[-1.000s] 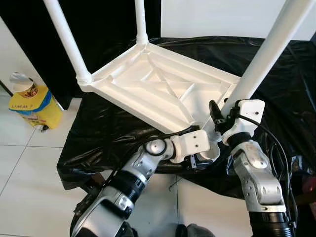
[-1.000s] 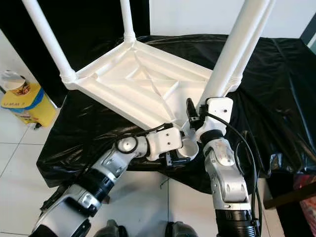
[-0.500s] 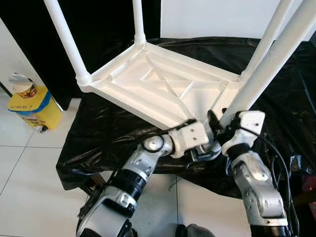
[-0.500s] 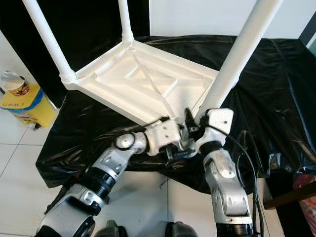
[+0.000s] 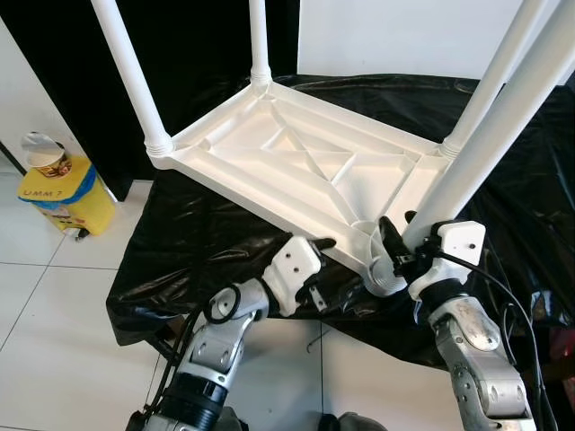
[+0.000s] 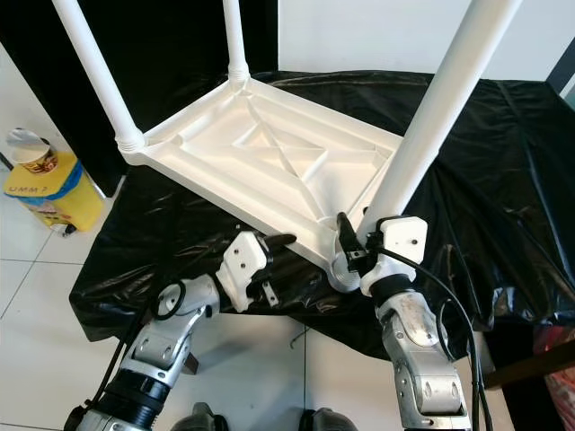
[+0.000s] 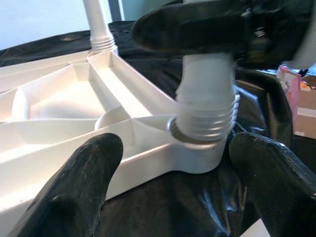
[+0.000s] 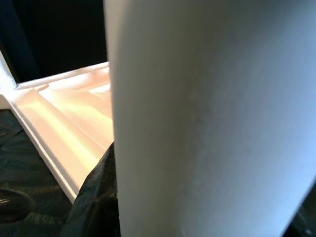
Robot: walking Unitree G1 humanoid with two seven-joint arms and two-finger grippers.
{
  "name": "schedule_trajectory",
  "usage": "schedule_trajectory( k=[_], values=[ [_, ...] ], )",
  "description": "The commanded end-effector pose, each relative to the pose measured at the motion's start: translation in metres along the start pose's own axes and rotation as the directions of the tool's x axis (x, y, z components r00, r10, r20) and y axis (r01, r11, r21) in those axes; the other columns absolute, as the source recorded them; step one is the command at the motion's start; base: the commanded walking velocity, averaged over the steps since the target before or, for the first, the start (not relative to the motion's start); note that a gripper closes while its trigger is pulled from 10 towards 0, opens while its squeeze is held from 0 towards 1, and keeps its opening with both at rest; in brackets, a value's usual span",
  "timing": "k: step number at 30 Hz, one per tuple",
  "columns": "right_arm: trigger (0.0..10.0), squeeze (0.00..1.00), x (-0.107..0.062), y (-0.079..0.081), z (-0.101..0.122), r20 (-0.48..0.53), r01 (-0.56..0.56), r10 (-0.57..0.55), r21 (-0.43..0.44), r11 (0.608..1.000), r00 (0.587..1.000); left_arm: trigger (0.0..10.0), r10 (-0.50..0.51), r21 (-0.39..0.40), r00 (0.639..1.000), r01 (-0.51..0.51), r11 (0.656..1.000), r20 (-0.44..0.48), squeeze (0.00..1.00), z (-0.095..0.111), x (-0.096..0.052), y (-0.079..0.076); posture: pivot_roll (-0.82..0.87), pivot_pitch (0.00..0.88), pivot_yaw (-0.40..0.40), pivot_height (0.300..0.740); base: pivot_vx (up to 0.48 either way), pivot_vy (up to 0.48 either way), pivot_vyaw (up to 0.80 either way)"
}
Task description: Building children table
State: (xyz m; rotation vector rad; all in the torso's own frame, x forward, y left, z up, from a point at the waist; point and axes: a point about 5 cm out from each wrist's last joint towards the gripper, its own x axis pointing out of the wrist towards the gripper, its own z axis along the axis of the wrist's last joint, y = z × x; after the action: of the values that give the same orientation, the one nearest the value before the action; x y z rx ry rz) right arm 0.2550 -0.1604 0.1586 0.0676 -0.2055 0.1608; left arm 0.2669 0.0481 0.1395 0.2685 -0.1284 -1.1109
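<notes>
A white plastic table top (image 5: 296, 166) lies upside down on a surface covered in black sheet. Three white legs (image 5: 130, 76) stand screwed into its far and side corners. My right gripper (image 5: 402, 238) is shut on the fourth leg (image 5: 503, 117), low down near its base. That leg's threaded end (image 7: 205, 123) sits in the near corner socket (image 5: 382, 277), leaning to the right. My left gripper (image 5: 318, 268) is open, just left of that corner and under the table's near edge, holding nothing. Its two black fingers (image 7: 89, 168) stand wide apart.
The black sheet (image 5: 198, 242) hangs over the near edge to a white tiled floor (image 5: 54, 305). A yellow container (image 5: 56, 184) with a cup on top stands on the floor at the left. A red item (image 6: 559, 355) is at the right edge.
My left gripper has let go of the near corner and drawn back to the left and towards me. The right gripper has kept hold of the leg, now seated in the socket.
</notes>
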Motion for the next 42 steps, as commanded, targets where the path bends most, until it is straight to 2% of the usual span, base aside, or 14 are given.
schedule_trajectory(
  k=[1,9,10,14,17,19,21,26,30,33,35,38,39,42],
  values=[
    [10.0,0.0,-0.002,-0.006,-0.01,-0.045,0.031,-0.03,0.02,0.999,0.999,10.0,-0.071,-0.007,0.997,0.071,0.997,-0.018,0.0,-0.001,-0.002,-0.008,-0.04,0.068,-0.061,0.74,0.0,0.0,0.0],
    [10.0,0.0,0.003,-0.007,-0.012,-0.049,0.024,-0.022,0.032,0.999,0.999,10.0,-0.082,-0.055,0.996,0.08,0.995,-0.042,0.0,0.001,-0.014,-0.012,-0.04,0.067,-0.055,0.74,0.0,0.0,0.0],
    [10.0,0.0,0.001,-0.001,-0.015,-0.059,-0.031,0.03,-0.016,0.999,0.998,10.0,-0.067,-0.067,0.997,0.064,0.996,-0.038,0.0,0.002,-0.015,-0.012,-0.04,0.068,-0.056,0.74,0.0,0.0,0.0],
    [10.0,0.0,-0.003,0.005,-0.02,-0.073,-0.076,0.073,-0.045,0.996,0.995,10.0,-0.043,-0.071,0.998,0.041,0.997,-0.036,0.0,0.005,-0.016,-0.011,-0.04,0.067,-0.056,0.74,0.0,0.0,0.0],
    [10.0,0.0,-0.011,0.015,-0.025,-0.085,-0.159,0.15,-0.114,0.981,0.985,10.0,0.004,-0.078,0.999,-0.007,0.997,-0.041,0.0,0.006,-0.017,-0.009,-0.04,0.07,-0.055,0.74,0.0,0.0,0.0],
    [10.0,0.0,-0.011,0.015,-0.025,-0.085,-0.159,0.15,-0.114,0.981,0.985,10.0,0.004,-0.078,0.999,-0.007,0.997,-0.041,0.0,0.006,-0.017,-0.009,-0.04,0.07,-0.055,0.74,0.0,0.0,0.0],
    [10.0,0.0,-0.02,0.013,-0.032,-0.097,-0.201,0.184,-0.209,0.957,0.978,10.0,0.032,-0.071,0.999,-0.033,0.997,-0.018,0.0,0.012,-0.017,-0.01,-0.04,0.076,-0.05,0.74,0.0,0.0,0.0],
    [10.0,0.0,-0.027,0.007,-0.042,-0.113,-0.22,0.196,-0.278,0.935,0.974,10.0,0.046,-0.066,0.999,-0.046,0.997,-0.001,0.0,0.017,-0.018,-0.009,-0.03,0.083,-0.042,0.74,0.0,0.0,0.0],
    [10.0,0.0,-0.028,0.007,-0.043,-0.11,-0.218,0.195,-0.272,0.937,0.975,10.0,0.049,-0.061,0.999,-0.049,0.997,-0.001,0.0,0.018,-0.019,-0.009,-0.03,0.085,-0.035,0.74,0.0,0.0,0.0],
    [10.0,0.0,-0.03,0.007,-0.053,-0.118,-0.217,0.195,-0.219,0.951,0.974,10.0,0.052,-0.059,0.999,-0.053,0.997,-0.013,0.0,0.022,-0.023,-0.009,-0.02,0.087,-0.025,0.74,0.0,0.0,0.0],
    [10.0,0.0,-0.03,0.007,-0.053,-0.118,-0.217,0.195,-0.219,0.951,0.974,10.0,0.052,-0.059,0.999,-0.053,0.997,-0.013,0.0,0.022,-0.023,-0.009,-0.02,0.087,-0.025,0.74,0.0,0.0,0.0],
    [10.0,0.0,-0.03,0.006,-0.056,-0.13,-0.205,0.184,-0.176,0.963,0.974,10.0,0.052,-0.057,0.998,-0.053,0.997,-0.018,0.0,0.024,-0.024,-0.009,-0.02,0.085,-0.025,0.74,0.0,0.0,0.0],
    [10.0,0.0,-0.027,0.006,-0.057,-0.145,-0.186,0.166,-0.129,0.974,0.975,10.0,0.053,-0.053,0.998,-0.054,0.997,-0.021,0.0,0.024,-0.024,-0.009,-0.02,0.084,-0.026,0.74,0.0,0.0,0.0],
    [10.0,0.0,-0.024,0.005,-0.059,-0.165,-0.163,0.149,-0.076,0.984,0.975,10.0,0.055,-0.047,0.998,-0.056,0.997,-0.026,0.0,0.024,-0.025,-0.009,-0.02,0.082,-0.027,0.74,0.0,0.0,0.0]
  ],
)
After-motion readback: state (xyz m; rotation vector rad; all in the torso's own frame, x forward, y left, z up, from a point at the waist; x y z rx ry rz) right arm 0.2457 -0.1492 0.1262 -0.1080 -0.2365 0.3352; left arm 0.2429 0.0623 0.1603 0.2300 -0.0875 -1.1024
